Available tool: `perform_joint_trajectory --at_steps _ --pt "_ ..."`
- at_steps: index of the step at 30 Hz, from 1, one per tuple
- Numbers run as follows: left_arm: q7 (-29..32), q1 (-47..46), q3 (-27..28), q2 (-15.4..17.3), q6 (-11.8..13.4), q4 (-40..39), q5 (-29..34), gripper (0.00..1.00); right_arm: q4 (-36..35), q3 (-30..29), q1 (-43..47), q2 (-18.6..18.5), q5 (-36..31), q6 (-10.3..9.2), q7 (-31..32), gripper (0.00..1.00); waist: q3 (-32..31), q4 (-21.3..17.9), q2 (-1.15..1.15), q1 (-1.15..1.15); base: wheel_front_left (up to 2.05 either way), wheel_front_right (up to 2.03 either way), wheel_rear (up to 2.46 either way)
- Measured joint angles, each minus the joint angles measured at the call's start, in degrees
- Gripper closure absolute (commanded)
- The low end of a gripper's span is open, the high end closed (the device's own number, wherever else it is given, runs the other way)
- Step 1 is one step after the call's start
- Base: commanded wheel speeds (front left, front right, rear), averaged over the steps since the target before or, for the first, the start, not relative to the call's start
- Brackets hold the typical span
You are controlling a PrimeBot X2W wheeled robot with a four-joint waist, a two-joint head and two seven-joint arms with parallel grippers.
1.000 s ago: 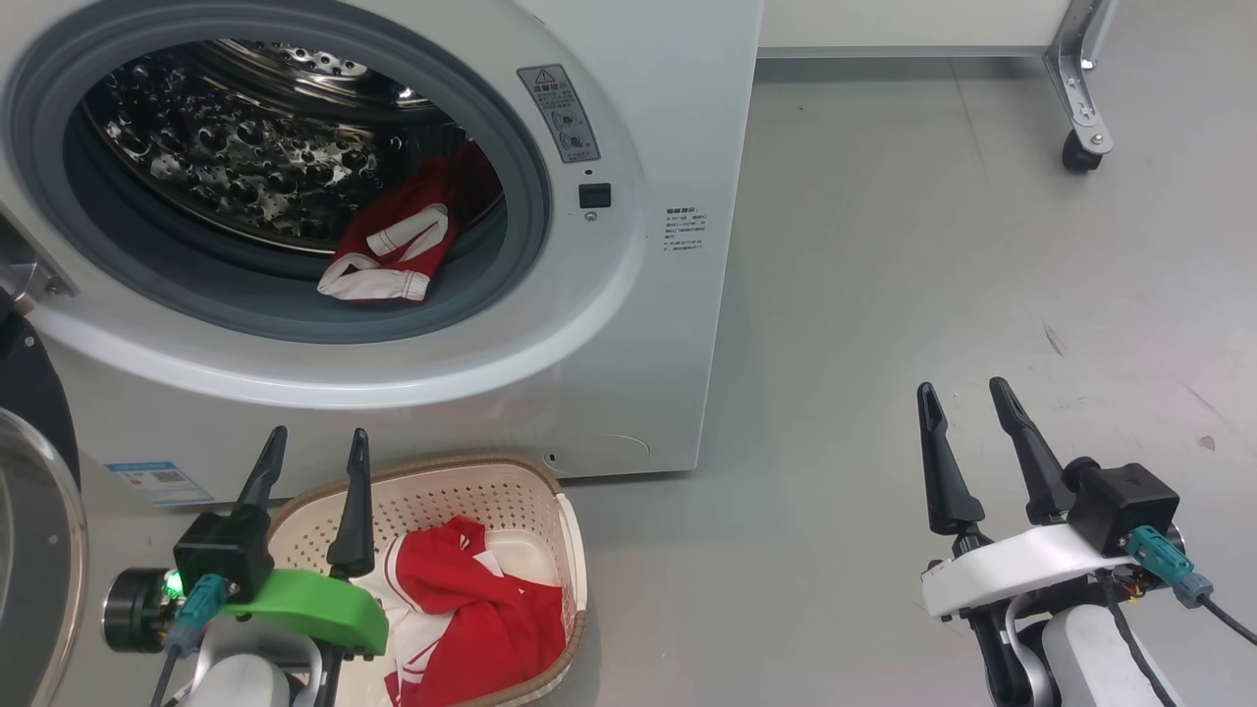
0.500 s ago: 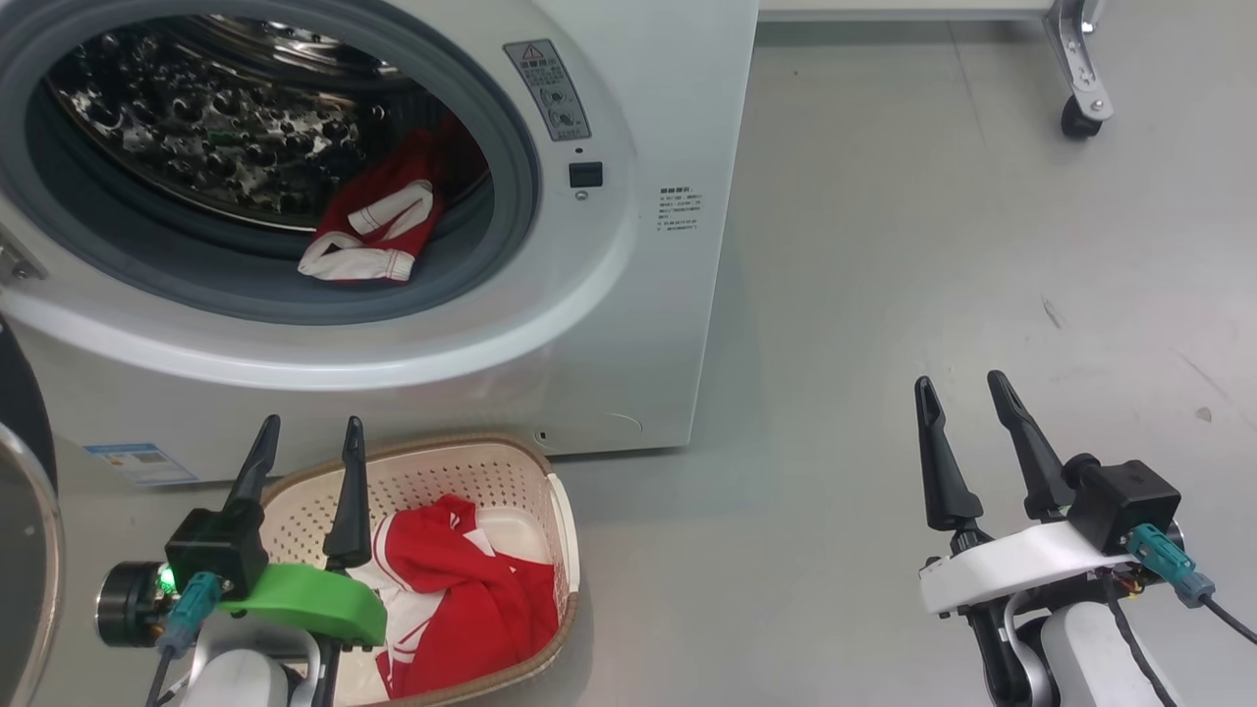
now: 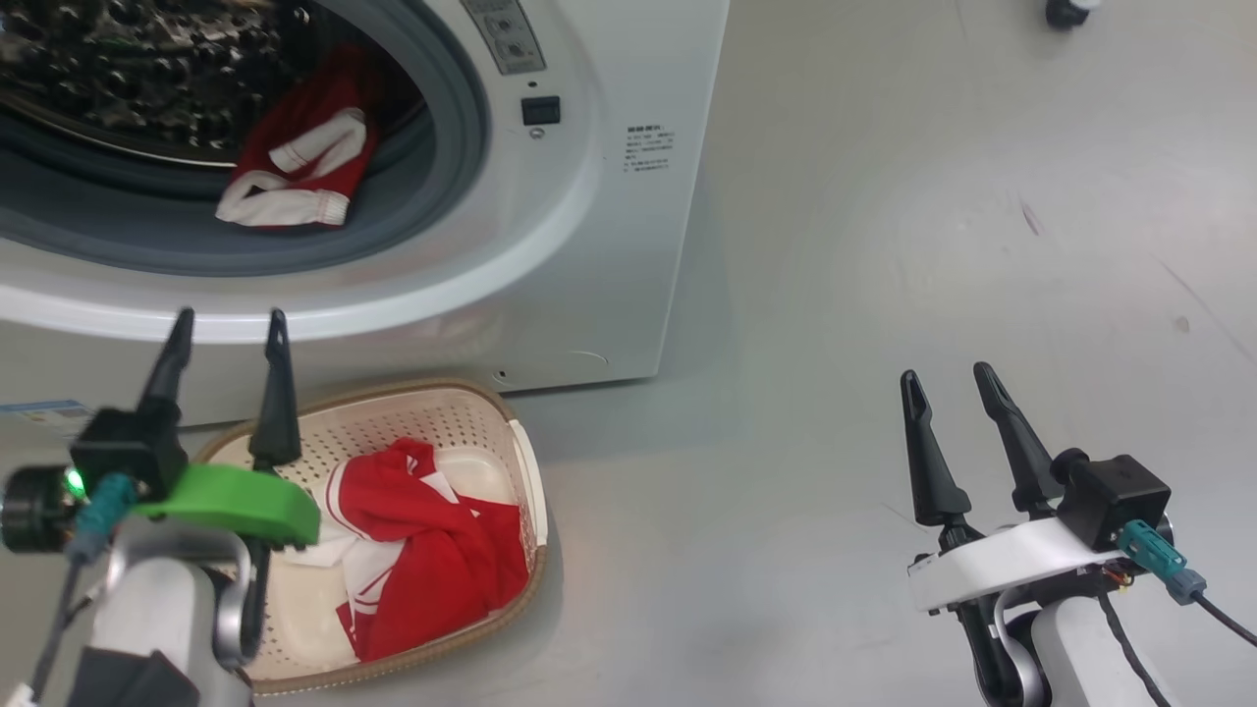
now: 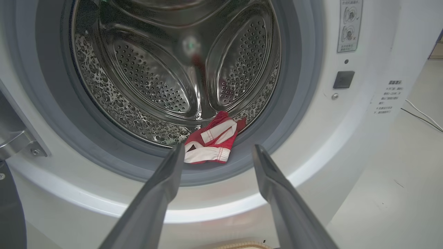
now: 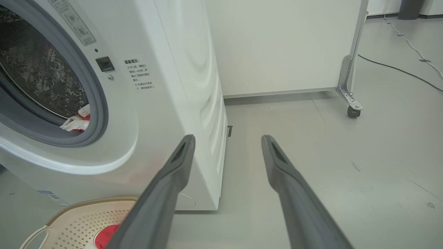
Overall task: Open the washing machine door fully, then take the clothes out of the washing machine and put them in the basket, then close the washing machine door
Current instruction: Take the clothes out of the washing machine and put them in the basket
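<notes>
Low at the near left, the left gripper (image 3: 231, 316) hangs in front of the washing machine (image 3: 609, 245), its jaws spread with nothing between them, lined up on the drum mouth. Just right of that line, one red garment (image 4: 211, 143) with white panels lies crumpled at the bottom of the drum (image 4: 152, 76), at the near lip against the grey gasket (image 4: 52, 114). It looks like light, limp cloth: no stiffness, nothing fragile, not slippery. I'd expect it to sag and trail once lifted, and a loose end could drag on the gasket. I'd take hold on the bunched ridge in the middle, where the folds stack up, rather than on a thin white edge that might let the rest hang long. Below and slightly right, the basket (image 3: 422, 430) sits on the floor (image 3: 884, 245) just in front of the machine. Other clothes (image 3: 432, 550) are heaped toward its right half—its left half looks the roomier spot for a drop. Far to the right, well apart from all this, the right gripper (image 3: 945, 373) hovers over the floor, jaws spread, holding nothing.
</notes>
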Motion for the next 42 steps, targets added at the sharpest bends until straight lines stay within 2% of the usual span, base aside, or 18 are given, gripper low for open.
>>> perform_joint_trajectory --at_steps 11,20,35,42 --pt "9.66 -12.01 2.81 4.37 -0.01 0.54 -2.11 0.00 -1.03 1.59 -2.57 0.45 0.18 0.00 -0.01 0.00 6.70 -4.02 0.00 0.00 0.00 0.00 0.00" --pt "18.03 -21.61 3.00 7.67 -0.70 4.43 -2.69 0.00 -1.83 2.57 -5.70 0.85 0.60 0.00 -0.01 0.00 11.92 -7.48 0.00 0.00 0.00 0.00 0.00" --pt "25.61 -33.25 2.97 11.73 -1.16 14.04 -1.82 0.00 -2.05 3.24 -8.61 1.15 1.11 0.00 -0.01 0.00 17.76 -11.58 0.00 0.00 0.00 0.00 0.00" --pt "27.17 -36.56 1.48 12.48 -1.65 18.18 -0.79 0.00 -2.03 3.61 -9.28 1.34 1.11 0.00 -0.01 0.00 19.02 -12.49 0.00 0.00 0.00 0.00 0.00"
